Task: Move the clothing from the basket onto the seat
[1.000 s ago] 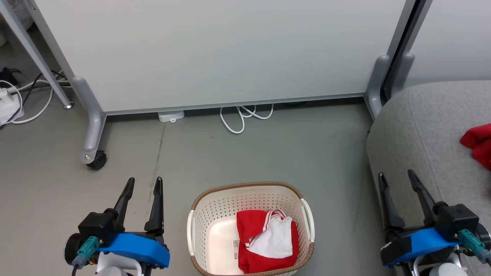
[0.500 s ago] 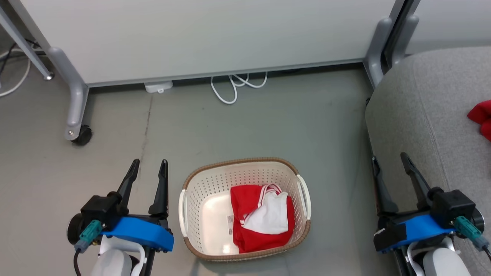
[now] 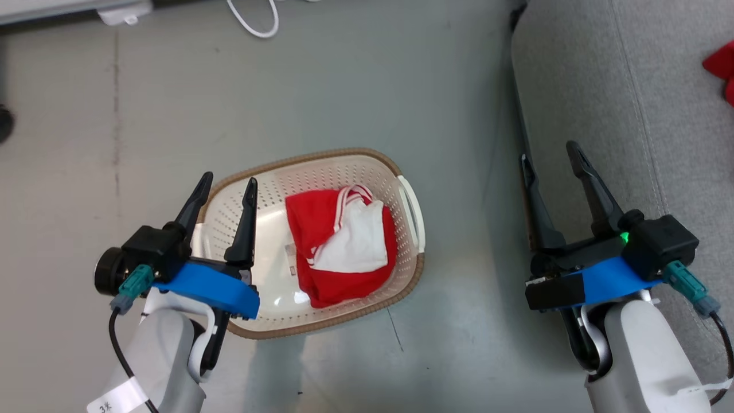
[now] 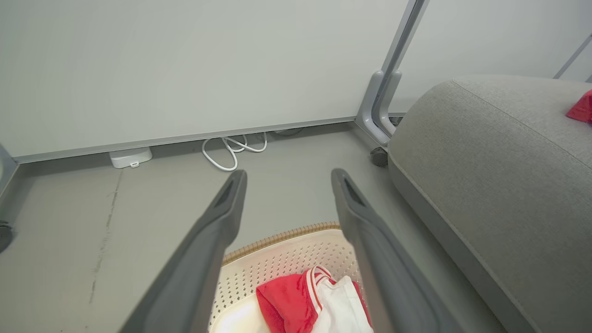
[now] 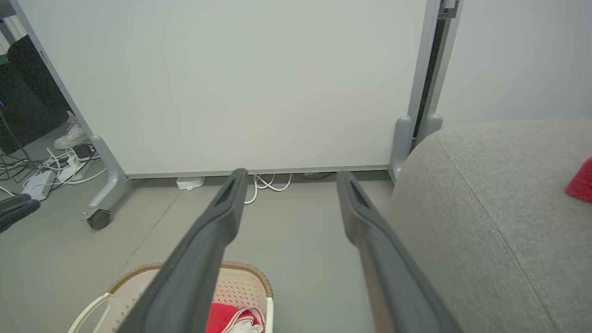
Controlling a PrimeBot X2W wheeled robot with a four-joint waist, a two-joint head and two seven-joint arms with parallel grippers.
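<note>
The cream basket (image 3: pixel 321 158) with its brown rim stands on the grey floor. Inside it lies red clothing (image 3: pixel 321 229) with white trim, beside a paper label. My left gripper (image 3: pixel 229 178) hangs open over the basket's left rim, with nothing between its fingers. My right gripper (image 3: pixel 547 151) is open too, at the left edge of the grey seat (image 3: pixel 585 86). A second red garment (image 3: pixel 723 66) lies on the seat at the far right. In the left wrist view the gripper (image 4: pixel 287 173) points past the basket (image 4: pixel 286 236) and the clothing (image 4: pixel 286 300). The right wrist view has its gripper (image 5: pixel 291 172) beside the seat (image 5: pixel 485 208).
A white partition panel (image 5: pixel 231 83) on grey wheeled feet (image 5: pixel 99 217) stands beyond the basket. White cable loops (image 4: pixel 231 148) and a small white box (image 4: pixel 131 157) lie at its base. More cables, a power strip and a person's shoe (image 5: pixel 69 136) are at the far left.
The head camera has tilted down, so the whole picture has shifted and the panel has slid out of view. My left gripper now overlaps the basket's left rim. Both grippers stay open.
</note>
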